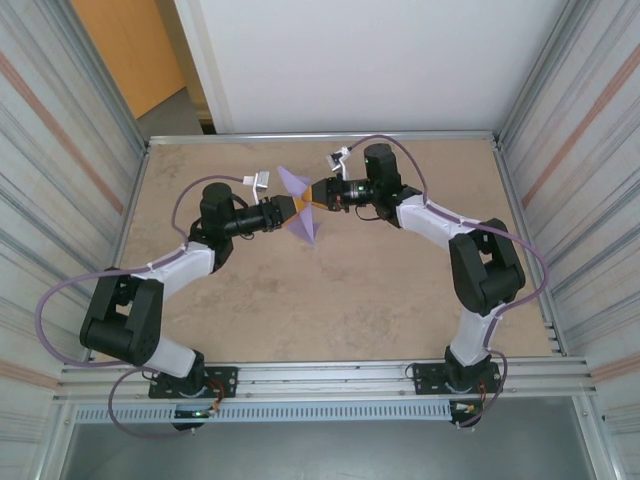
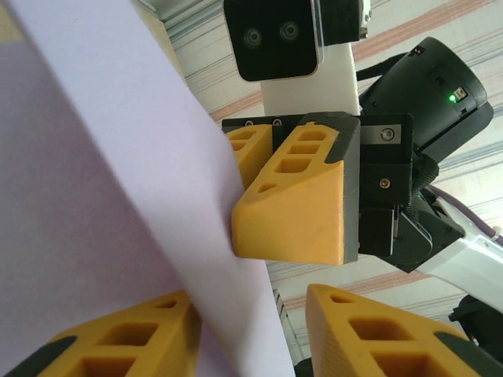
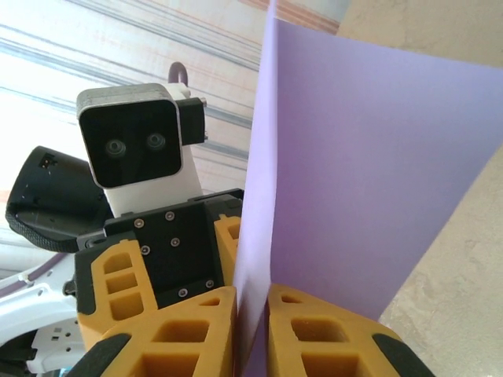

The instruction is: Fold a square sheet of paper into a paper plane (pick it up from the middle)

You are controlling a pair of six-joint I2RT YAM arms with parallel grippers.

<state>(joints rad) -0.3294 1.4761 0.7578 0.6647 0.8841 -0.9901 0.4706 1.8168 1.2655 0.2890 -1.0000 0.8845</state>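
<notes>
Above the counter [image 1: 330, 300], near the middle of its far edge: square sheet of paper [image 1: 300, 210] lifted upright, one edge between the jaws of the opening right gripper [image 3: 251, 294]; left gripper [image 2: 251, 306] parted, straddling the sheet from the opposite side.

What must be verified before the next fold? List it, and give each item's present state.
1. Right gripper shut on the sheet of paper: not ok, its jaws are opening.
2. Left gripper shut on the sheet: not ok, its jaws stand apart.
3. Grippers facing each other across the sheet: ok.
4. Sheet's lower tip clear of the table: cannot tell.
5. Visible face of the sheet smooth and untorn: ok.
</notes>
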